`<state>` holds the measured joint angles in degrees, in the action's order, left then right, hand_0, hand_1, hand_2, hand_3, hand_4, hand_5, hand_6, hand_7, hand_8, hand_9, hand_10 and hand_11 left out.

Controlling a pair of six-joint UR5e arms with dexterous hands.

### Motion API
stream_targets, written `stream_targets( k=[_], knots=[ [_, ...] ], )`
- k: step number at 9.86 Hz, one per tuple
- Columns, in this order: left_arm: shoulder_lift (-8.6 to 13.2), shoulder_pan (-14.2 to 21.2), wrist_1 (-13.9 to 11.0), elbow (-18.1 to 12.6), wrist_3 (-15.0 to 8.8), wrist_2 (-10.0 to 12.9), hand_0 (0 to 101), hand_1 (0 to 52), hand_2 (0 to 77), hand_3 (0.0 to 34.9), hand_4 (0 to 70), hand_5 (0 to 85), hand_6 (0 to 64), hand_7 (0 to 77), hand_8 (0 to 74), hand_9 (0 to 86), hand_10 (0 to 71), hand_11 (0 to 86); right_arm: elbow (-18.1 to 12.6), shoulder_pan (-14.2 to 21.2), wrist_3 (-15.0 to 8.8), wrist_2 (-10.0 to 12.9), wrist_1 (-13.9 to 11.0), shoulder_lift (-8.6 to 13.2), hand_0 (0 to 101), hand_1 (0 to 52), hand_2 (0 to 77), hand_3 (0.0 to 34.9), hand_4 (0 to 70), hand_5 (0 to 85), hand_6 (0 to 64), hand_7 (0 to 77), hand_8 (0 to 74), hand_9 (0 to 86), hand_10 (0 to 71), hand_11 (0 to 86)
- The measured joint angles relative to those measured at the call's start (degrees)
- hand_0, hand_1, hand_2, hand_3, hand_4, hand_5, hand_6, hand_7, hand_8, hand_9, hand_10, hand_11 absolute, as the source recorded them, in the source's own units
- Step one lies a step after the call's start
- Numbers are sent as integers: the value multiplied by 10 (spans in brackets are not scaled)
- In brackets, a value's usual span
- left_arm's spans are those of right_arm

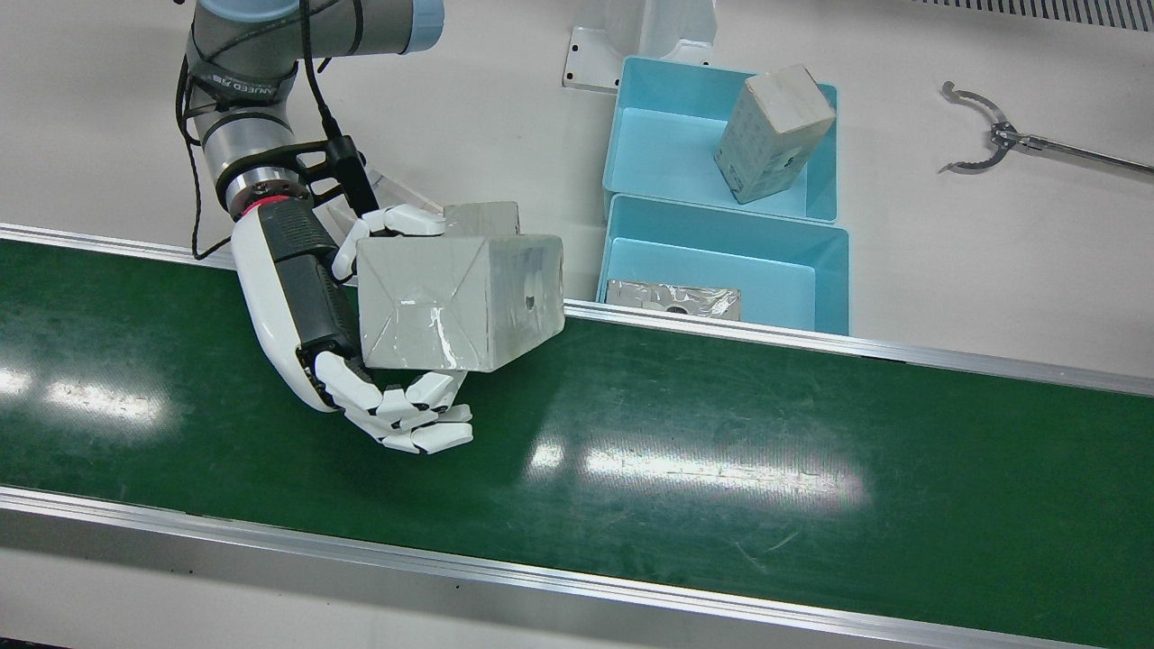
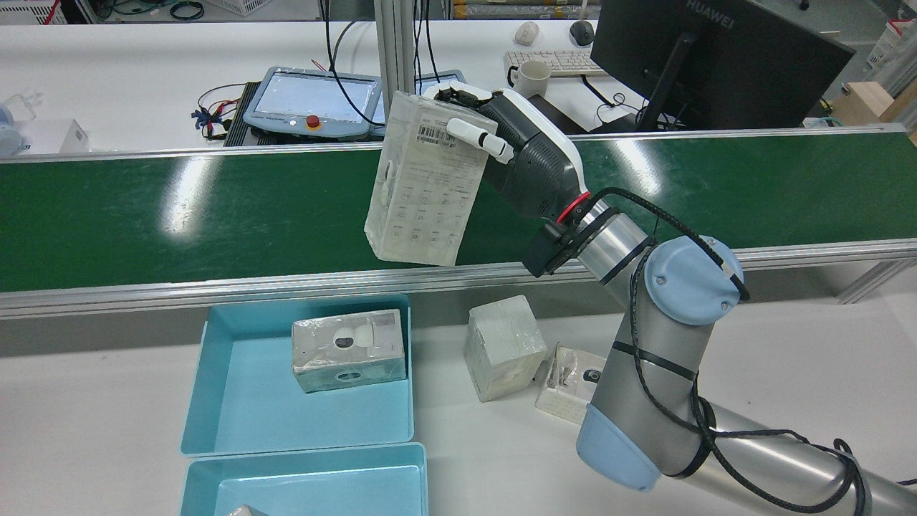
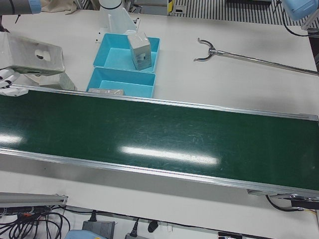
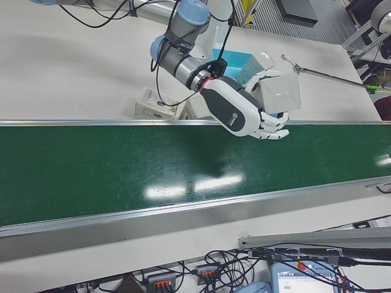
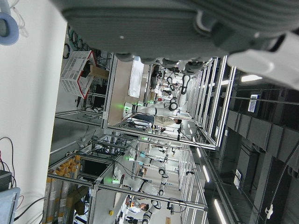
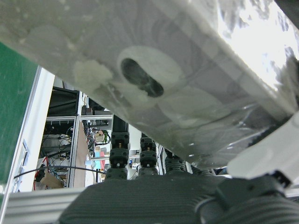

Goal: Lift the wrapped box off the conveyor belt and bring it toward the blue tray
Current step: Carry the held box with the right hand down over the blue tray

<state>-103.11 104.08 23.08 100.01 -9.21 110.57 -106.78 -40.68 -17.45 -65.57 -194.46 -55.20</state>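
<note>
Half done, I judge: right hand [image 1: 361, 361] has its fingers wrapped around the wrapped box [image 1: 460, 302], held clear above the belt [image 1: 721, 451]; the blue tray [image 1: 825, 288] lies near ahead.

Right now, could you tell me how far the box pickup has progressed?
Done: the right hand has lifted the wrapped box clear of the conveyor belt. In hand: it holds the box over the belt's tray-side edge. Left: carrying it over to the blue tray.

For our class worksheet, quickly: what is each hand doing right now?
Right hand: closed on the wrapped box, lifted above the belt.
Left hand: idle, open and empty.
</note>
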Motion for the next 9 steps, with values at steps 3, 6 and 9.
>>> stream_targets(
  k=[3, 6, 9],
  knots=[
    [0, 0, 0, 0, 0, 0, 0, 0, 5, 0, 0, 5, 0, 5, 5, 0, 0, 0, -37, 69, -34, 39, 0, 6, 415, 22, 349, 129, 224, 447, 202, 442, 114, 196, 213, 311],
    [0, 0, 0, 0, 0, 0, 0, 0, 5, 0, 0, 5, 0, 5, 0, 5, 5, 0, -43, 127, -59, 57, 0, 27, 426, 22, 349, 206, 224, 447, 142, 349, 38, 125, 153, 218],
    [0, 0, 0, 0, 0, 0, 0, 0, 5, 0, 0, 5, 0, 5, 5, 5, 0, 0, -39, 158, -68, 65, 0, 37, 434, 22, 349, 291, 224, 458, 98, 273, 0, 49, 104, 164]
  ],
)
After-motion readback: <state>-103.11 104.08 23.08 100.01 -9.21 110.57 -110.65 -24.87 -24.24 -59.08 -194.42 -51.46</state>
